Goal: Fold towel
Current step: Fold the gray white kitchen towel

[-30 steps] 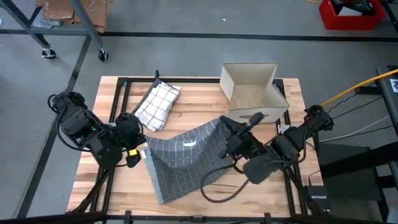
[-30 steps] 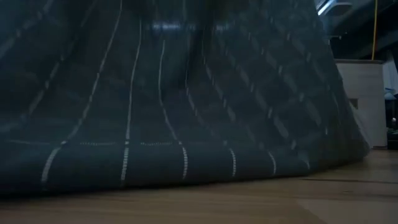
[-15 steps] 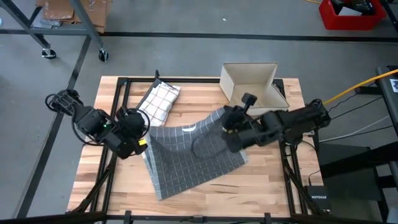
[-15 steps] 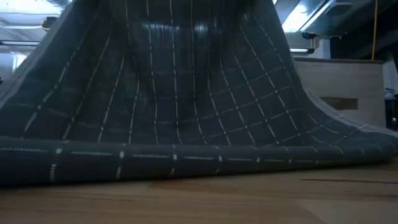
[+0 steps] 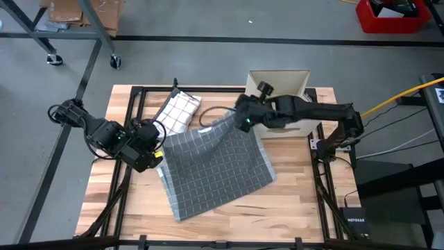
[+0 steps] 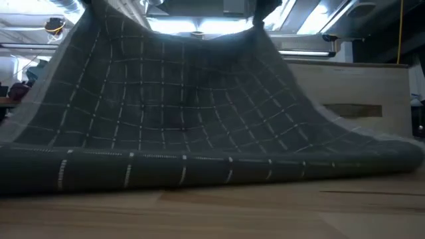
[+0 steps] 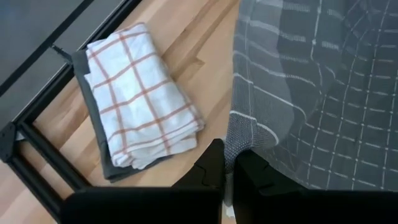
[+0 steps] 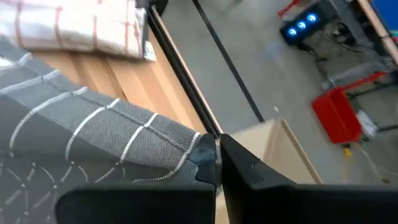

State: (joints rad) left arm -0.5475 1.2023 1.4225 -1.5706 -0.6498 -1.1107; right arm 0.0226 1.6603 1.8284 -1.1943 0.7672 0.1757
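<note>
High view: left claw [image 5: 154, 157] and right claw [image 5: 239, 123] each pinch a grey towel [image 5: 211, 172] corner.

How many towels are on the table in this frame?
3. The grey grid towel lies mid-table, held by both grippers; the folded white checked towel lies on a folded dark grey towel at the far edge, left of the cardboard box. Others could be hidden.

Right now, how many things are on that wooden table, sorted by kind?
Towels: 3, a grey checked towel, a folded white towel with red checks and a folded dark grey towel under it.
Cardboard boxes: 1, an open box.
Total: 4.
</note>
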